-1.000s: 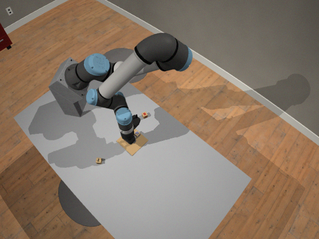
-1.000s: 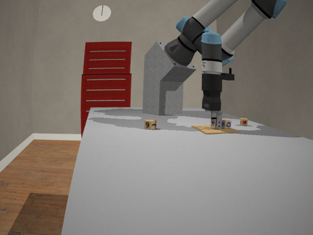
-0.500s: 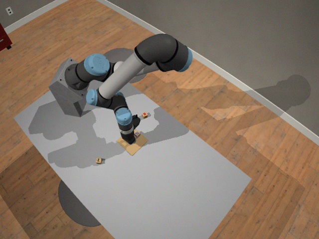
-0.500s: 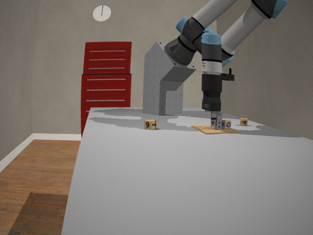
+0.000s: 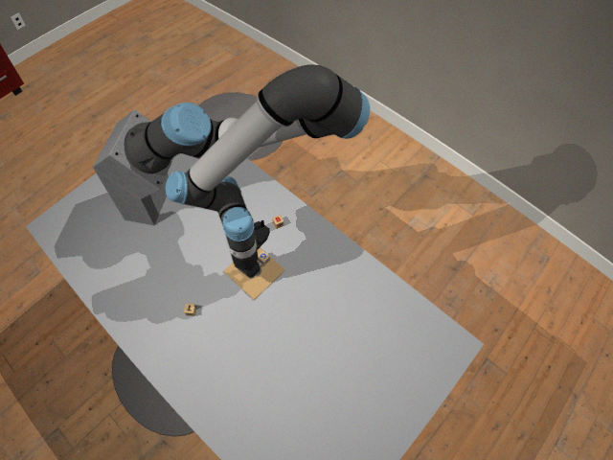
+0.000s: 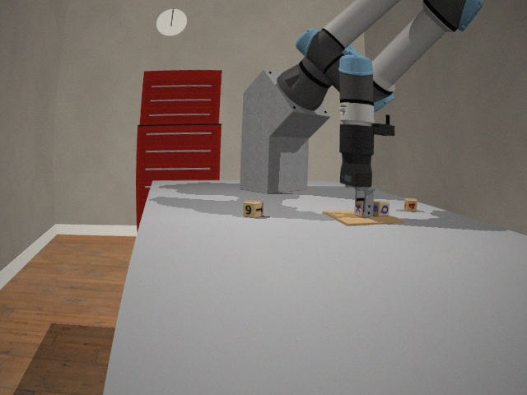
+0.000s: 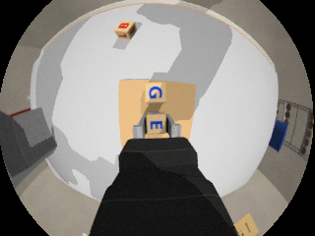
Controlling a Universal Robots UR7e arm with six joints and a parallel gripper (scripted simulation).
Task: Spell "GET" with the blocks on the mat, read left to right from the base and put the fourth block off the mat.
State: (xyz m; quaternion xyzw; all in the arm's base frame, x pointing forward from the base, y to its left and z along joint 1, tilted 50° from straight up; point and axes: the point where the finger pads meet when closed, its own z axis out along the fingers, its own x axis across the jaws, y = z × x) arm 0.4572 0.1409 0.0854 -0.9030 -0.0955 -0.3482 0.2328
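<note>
A tan mat (image 5: 254,277) lies on the grey table. The G block (image 7: 156,92), with a blue letter, rests on the mat; it also shows in the exterior view (image 6: 381,208). My gripper (image 7: 156,120) points straight down and is shut on the E block (image 7: 156,126), which sits on the mat right beside the G block, on the nearer side in the wrist view. In the exterior view the E block (image 6: 361,209) is low between the fingers (image 6: 365,209). A block with a dark letter that looks like T (image 5: 190,309) lies off the mat to the left (image 6: 253,209).
A block with a red letter (image 5: 279,220) lies off the mat beyond the G block (image 7: 125,29). The grey robot pedestal (image 5: 129,172) stands at the table's back edge. A red tool cabinet (image 6: 179,140) stands behind the table.
</note>
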